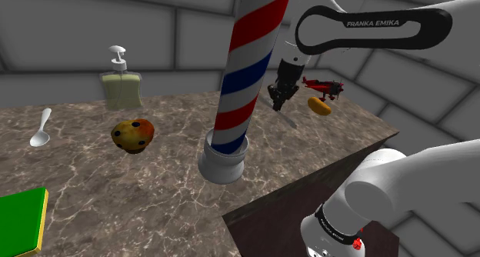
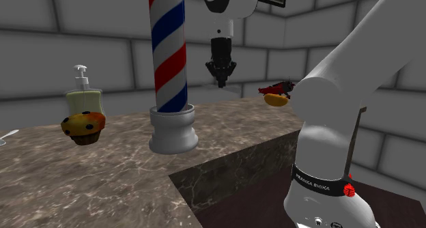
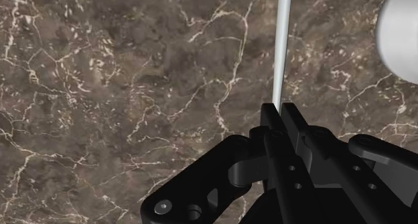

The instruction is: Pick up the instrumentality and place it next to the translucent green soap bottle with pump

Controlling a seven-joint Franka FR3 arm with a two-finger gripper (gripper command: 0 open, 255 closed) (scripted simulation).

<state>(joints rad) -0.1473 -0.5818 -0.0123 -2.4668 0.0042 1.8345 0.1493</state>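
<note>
My black gripper (image 1: 278, 100) hangs above the brown marble counter (image 1: 154, 186), behind the barber pole. Its fingers are shut on a thin white rod (image 3: 281, 41) that sticks out past the fingertips toward the counter. In the shoulder view the rod (image 1: 289, 120) appears as a fine pale line slanting below the gripper. The second exterior view has the gripper (image 2: 222, 76) well clear of the counter. The translucent green soap bottle with a white pump (image 1: 121, 82) stands at the far back left of the counter, also seen as the bottle (image 2: 83, 97) behind a muffin.
A tall red, white and blue barber pole (image 1: 238, 78) on a white base stands mid-counter between gripper and bottle. A blueberry muffin (image 1: 132, 135) sits before the bottle, a white spoon (image 1: 41, 128) left of it. A red toy plane (image 1: 323, 86) and an orange lump (image 1: 319, 105) lie at the back right, a green block (image 1: 19, 221) at the front left.
</note>
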